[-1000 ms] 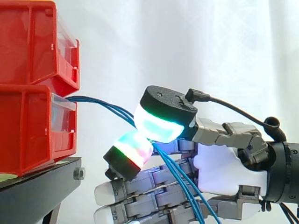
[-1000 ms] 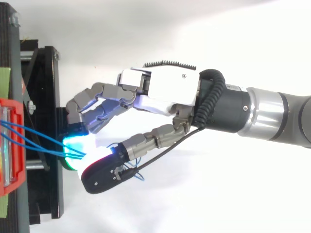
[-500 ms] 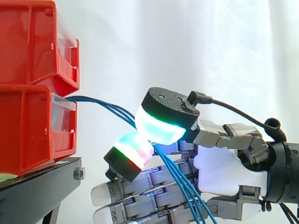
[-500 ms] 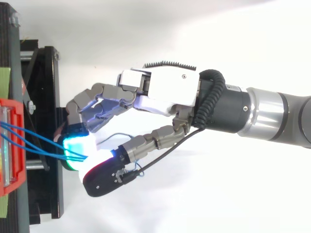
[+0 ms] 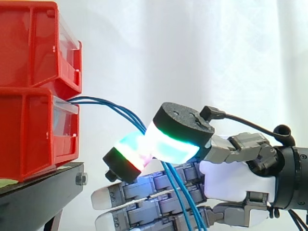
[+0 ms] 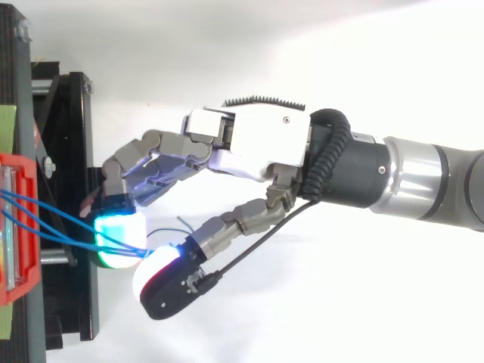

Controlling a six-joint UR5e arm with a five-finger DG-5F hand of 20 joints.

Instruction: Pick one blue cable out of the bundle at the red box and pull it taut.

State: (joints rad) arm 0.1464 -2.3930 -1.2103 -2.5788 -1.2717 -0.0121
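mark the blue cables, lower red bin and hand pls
cables [image 5: 127,115], side view, free span between bin and hand
lower bin [image 5: 29,134], side view, red side wall
hand [image 5: 231,178], side view, white palm

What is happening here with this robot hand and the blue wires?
The robot's hand is working on the blue cables that come out of the lower red bin. It pinches several of them, not one, between its glowing fingertips. The cables curve from the bin to the pinch, so none is taut yet.

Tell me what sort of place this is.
Probably a robotics lab test rig: stacked red bins on a black stand, a white curtain behind, and blue cables pinched by the hand.
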